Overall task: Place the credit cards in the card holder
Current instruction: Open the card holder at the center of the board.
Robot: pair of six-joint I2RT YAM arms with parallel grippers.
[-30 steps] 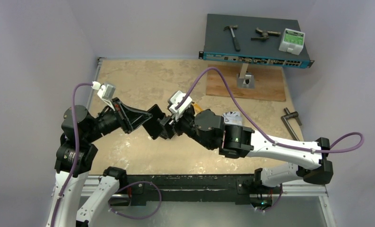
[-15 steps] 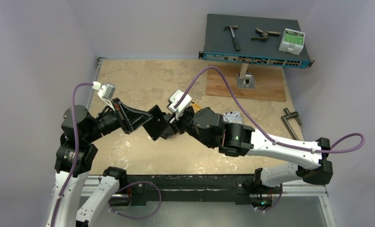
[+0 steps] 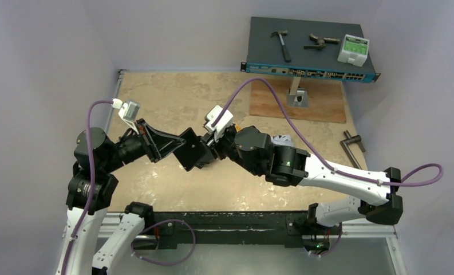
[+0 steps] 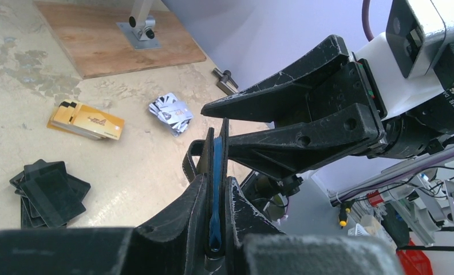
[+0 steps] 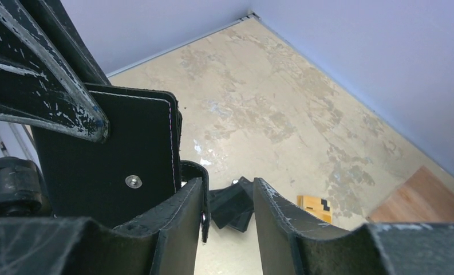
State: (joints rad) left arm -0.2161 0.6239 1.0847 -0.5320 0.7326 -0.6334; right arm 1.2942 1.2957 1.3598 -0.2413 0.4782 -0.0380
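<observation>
My left gripper [image 4: 216, 184] is shut on the card holder [image 4: 217, 163], a black wallet held edge-on above the table with a blue lining showing. In the top view the holder [image 3: 193, 153] hangs between both arms. My right gripper [image 5: 227, 192] is open, its fingers straddling the holder's snap tab [image 5: 204, 197]. The tab lies against the left finger, and a gap remains on the right. Orange-yellow credit cards [image 4: 87, 120] and silver-white credit cards [image 4: 171, 112] lie on the table beyond.
A pile of black card-sized pieces [image 4: 47, 192] lies on the table under the grippers. A wooden board [image 3: 322, 106] with a metal bracket [image 3: 297, 94] sits at the back right. Behind it is a network switch [image 3: 310, 51] carrying tools. A metal key [image 3: 353, 146] lies at the right.
My right gripper has stayed about in place, and its fingers have narrowed around the snap tab. The left gripper has kept its grip and place.
</observation>
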